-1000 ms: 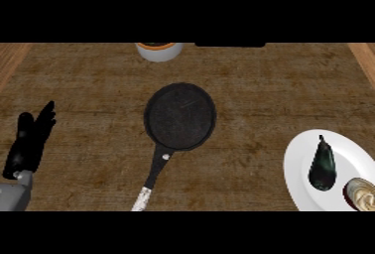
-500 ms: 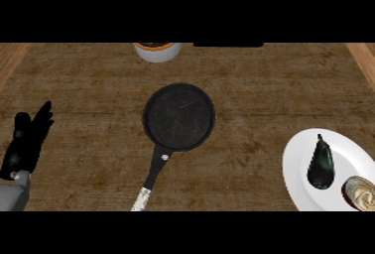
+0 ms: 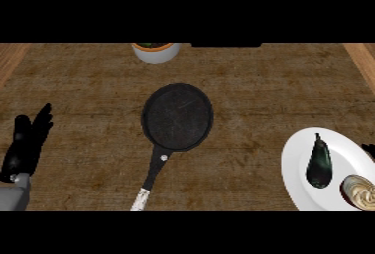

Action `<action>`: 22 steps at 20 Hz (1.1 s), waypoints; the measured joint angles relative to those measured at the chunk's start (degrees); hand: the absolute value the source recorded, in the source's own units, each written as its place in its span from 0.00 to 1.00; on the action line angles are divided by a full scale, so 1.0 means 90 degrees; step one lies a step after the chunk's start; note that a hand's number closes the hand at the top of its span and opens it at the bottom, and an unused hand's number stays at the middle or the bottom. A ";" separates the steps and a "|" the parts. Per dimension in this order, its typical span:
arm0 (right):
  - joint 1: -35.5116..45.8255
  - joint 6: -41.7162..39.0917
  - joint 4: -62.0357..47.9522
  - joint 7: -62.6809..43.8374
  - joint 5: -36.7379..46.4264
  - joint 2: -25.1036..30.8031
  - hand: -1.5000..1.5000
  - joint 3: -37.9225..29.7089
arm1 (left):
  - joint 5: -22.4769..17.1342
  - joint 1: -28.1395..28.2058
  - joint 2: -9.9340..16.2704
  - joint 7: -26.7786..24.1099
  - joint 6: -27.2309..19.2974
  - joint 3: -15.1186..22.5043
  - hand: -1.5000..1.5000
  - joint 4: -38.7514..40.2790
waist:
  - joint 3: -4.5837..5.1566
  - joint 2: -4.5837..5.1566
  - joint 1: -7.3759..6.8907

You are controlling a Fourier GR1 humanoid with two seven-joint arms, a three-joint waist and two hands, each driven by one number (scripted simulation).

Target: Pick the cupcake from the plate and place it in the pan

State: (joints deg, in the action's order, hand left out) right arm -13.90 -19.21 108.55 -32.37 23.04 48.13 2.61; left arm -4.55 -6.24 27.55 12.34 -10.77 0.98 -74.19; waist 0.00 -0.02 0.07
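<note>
Over on the left, the left robot hand (image 3: pixel 28 144) rests at the edge of the brown surface (image 3: pixel 81 94), fingers straight and upright, holding nothing and well apart from everything else. It has no part in this step, I'd say.

Moving to the middle, the pan (image 3: pixel 178 117) lies flat, dark and round, its handle running down toward the view's lower edge. Nothing is in it: the bowl of it shows bare all the way round. Behind it, at the far edge, a small pot (image 3: pixel 155 50) with something dark and green in it stands well apart.

Now the right: the white plate (image 3: pixel 300 163) carries two things, a dark, long eggplant-like item (image 3: pixel 319 160) in the middle and, just beside it toward the lower right, the cupcake (image 3: pixel 359 190), pale swirl on top, partly cut off by the view's edge. A dark sliver at the right edge may be the right robot hand (image 3: pixel 369 150); whether its fingers are apart or together, I cannot tell.

The step is the reach. Done well, that right robot hand comes down over the cupcake from the outer side, clear of the dark item, and closes round the base rather than the topping.
</note>
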 measured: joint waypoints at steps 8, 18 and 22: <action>0.0134 -0.0397 -0.0419 0.0411 0.0669 -0.0597 0.00 -0.0204 | 0.0289 0.0146 -0.0193 0.0114 0.0162 -0.0239 0.50 -0.0245 | 0.0000 -0.0003 0.0000; 0.0361 -0.0660 -0.0817 0.0722 0.1459 -0.1340 0.00 -0.0363 | 0.0616 -0.0001 -0.0441 0.0189 0.0383 -0.0552 0.50 -0.0172 | 0.0001 0.0000 0.0006; 0.0445 -0.0719 -0.1157 0.0882 0.1746 -0.1552 0.00 -0.0473 | 0.0692 0.0062 -0.0473 0.0209 0.0522 -0.0695 0.50 -0.0283 | 0.0000 0.0000 0.0000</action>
State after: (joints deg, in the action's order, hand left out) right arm -9.90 -25.68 98.14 -24.44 38.75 34.16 -1.65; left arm 1.68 -5.68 23.29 14.22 -6.08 -5.27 -76.74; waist 0.00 -0.03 0.06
